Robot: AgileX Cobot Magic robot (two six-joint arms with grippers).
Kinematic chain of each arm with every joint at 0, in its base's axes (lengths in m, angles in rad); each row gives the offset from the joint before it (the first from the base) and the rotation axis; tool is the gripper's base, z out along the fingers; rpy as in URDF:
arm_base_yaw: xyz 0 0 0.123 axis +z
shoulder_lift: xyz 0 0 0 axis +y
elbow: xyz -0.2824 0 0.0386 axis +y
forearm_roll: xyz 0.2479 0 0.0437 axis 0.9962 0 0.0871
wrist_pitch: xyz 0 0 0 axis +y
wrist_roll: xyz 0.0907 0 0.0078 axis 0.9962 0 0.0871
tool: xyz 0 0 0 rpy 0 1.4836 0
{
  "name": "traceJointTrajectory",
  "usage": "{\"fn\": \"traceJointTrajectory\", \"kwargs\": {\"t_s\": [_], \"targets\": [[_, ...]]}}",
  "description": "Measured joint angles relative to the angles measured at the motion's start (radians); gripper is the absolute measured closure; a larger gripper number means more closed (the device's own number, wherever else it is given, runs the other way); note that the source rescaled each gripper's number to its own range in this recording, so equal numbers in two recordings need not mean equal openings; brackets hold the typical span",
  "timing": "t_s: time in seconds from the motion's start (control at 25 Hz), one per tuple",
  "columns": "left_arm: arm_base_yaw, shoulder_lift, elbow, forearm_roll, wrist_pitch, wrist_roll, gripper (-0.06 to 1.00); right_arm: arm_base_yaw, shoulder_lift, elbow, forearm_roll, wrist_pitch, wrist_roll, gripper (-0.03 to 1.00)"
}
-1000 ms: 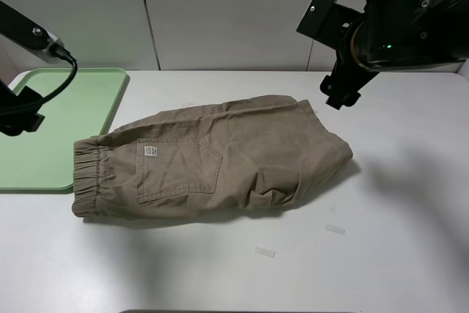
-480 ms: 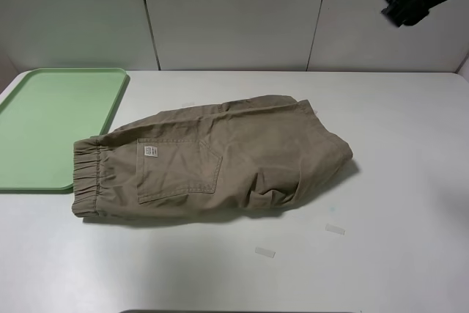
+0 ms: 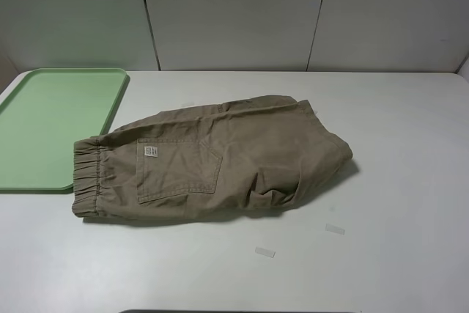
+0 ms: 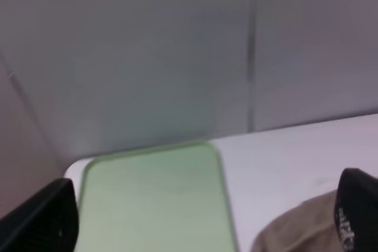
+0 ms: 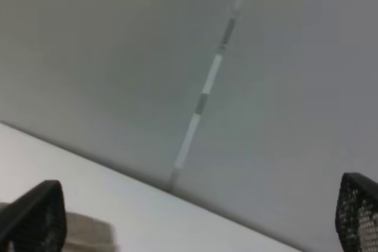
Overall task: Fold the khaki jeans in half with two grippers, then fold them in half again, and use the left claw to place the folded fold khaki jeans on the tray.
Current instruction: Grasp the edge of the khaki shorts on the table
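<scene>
The khaki jeans (image 3: 212, 159) lie folded flat on the white table, elastic waistband toward the tray and the rounded fold at the right. The pale-green tray (image 3: 51, 122) sits at the table's left, with nothing on it. Neither gripper shows in the exterior high view. In the left wrist view, my left gripper (image 4: 201, 219) is open and empty, raised, looking over the tray (image 4: 153, 199) and an edge of the jeans (image 4: 295, 231). In the right wrist view, my right gripper (image 5: 195, 216) is open and empty, high up facing the wall, with a bit of the jeans (image 5: 85, 228) below.
Two small pieces of clear tape (image 3: 264, 252) (image 3: 335, 229) lie on the table in front of the jeans. A grey panelled wall (image 3: 234, 12) stands behind the table.
Both arms have left the exterior high view: the left one drew back off the left side, the right one rose up and out at the upper right. The jeans have not moved.
</scene>
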Motion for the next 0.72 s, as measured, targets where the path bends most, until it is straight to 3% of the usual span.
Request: {"fn": "traceJointTrajectory", "kwargs": {"t_s": [0.16,0.24,0.6,0.64,0.72], "targets": [[0.0,-0.059,-0.034,-0.178,0.067,0.208,0.04,0.0,-0.056,0.0,0.208,0.012,-0.161,-0.03],[0.0,-0.063,-0.041,-0.246,0.114,0.276,0.04,0.0,-0.065,0.0,0.255,0.02,-0.196,-0.02],[0.0,-0.063,-0.042,-0.433,0.272,0.325,0.04,0.0,-0.065,0.0,0.276,0.02,-0.214,-0.02],[0.0,-0.063,-0.031,-0.495,0.29,0.33,0.04,0.0,-0.065,0.0,0.276,0.02,-0.214,-0.02],[0.0,-0.063,-0.004,-0.54,0.294,0.34,0.04,0.0,-0.065,0.0,0.276,0.02,-0.214,-0.02]]}}
